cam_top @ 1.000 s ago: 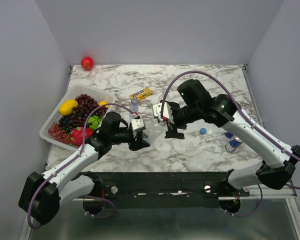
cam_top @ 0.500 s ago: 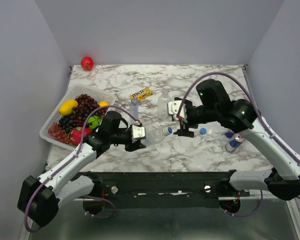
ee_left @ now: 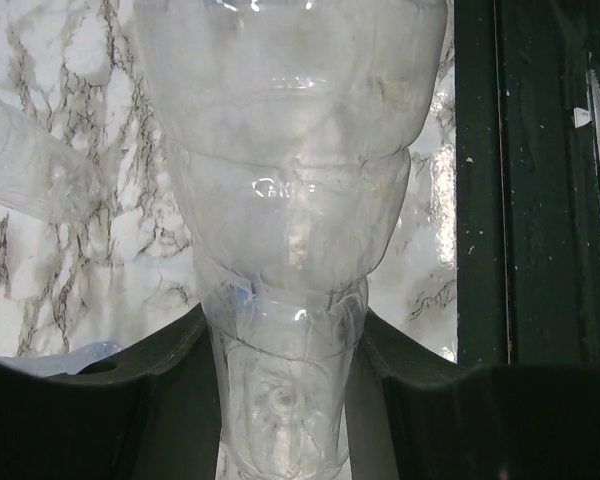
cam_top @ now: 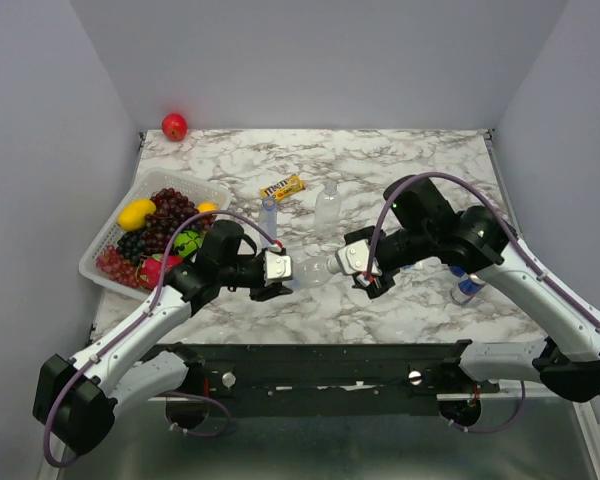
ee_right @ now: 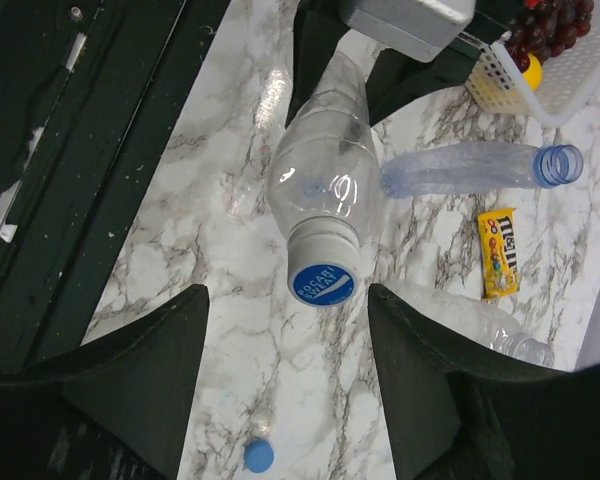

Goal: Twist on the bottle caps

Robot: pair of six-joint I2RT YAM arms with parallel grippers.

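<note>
Step (judged): tightening the cap on the held bottle.
left gripper (cam_top: 278, 271): clamped tight on the waist of a clear colourless bottle (ee_right: 320, 180), holding it approx. horiz. over the marble table (cam_top: 410, 160).
Bottle axis: runs left-to-right along the table front, base end at the left gripper and neck end toward the right gripper (cam_top: 364, 275).
Fitted cap (ee_right: 322, 283): white w/ blue printed top, seated on the neck. How far it is threaded cannot be told from either view.
Right gripper state: jaws apart and empty, one finger each side of the fitted cap, neither touching it.
Key relation: the fitted cap lies dead ahead of the right gripper, centred btwn its fingers. The bottle axis is in line w/ the wrist approach, and the right arm is the nearer arm.
Next move (judged): close on the fitted cap, then roll the wrist about the bottle axis. An off-axis grip risks slip.
Other parts: a loose blue cap (ee_right: 259, 456) lies on the table. The slim blue-tinted bottle (ee_right: 470, 170) is open-mouthed, and a second colourless bottle (cam_top: 327, 205) lies further back.
</note>
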